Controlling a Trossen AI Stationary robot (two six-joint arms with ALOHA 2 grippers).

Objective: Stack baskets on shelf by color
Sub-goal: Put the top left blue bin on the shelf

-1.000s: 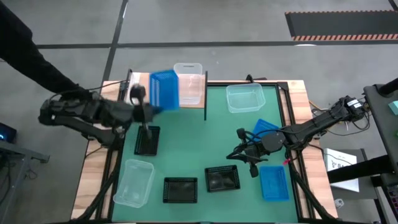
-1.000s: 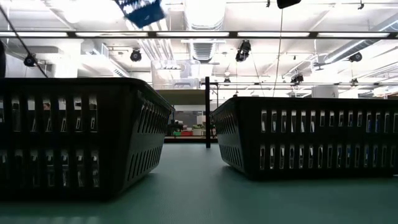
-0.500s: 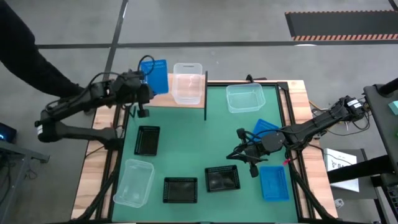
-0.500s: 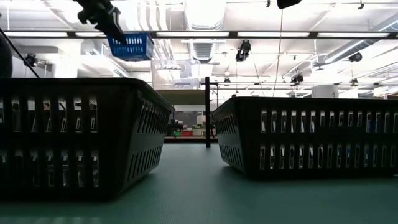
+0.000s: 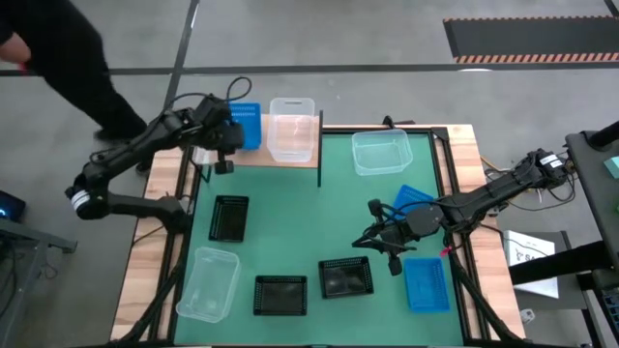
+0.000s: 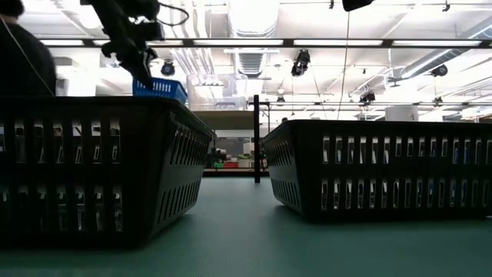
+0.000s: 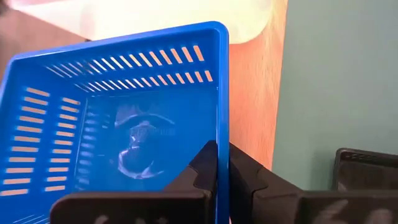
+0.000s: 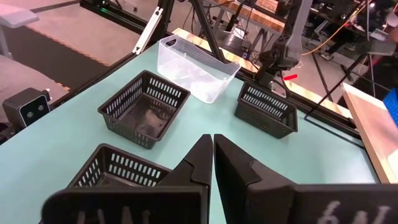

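Left arm: has swung from over the left part of the tabletop out to the far-left corner, now reaching over the shelf (image 5: 290, 162)
Left gripper (image 5: 230, 131): stays clamped on the wall of the blue basket (image 5: 246, 126), moved farther away and lower
Blue basket: a second ago lifted high and tipped on its side above the shelf's front edge; now lowered at the shelf's left end, just beside the clear basket (image 5: 293, 130), opening upward
Person (image 5: 68, 68): dark figure at far left has shifted along the floor
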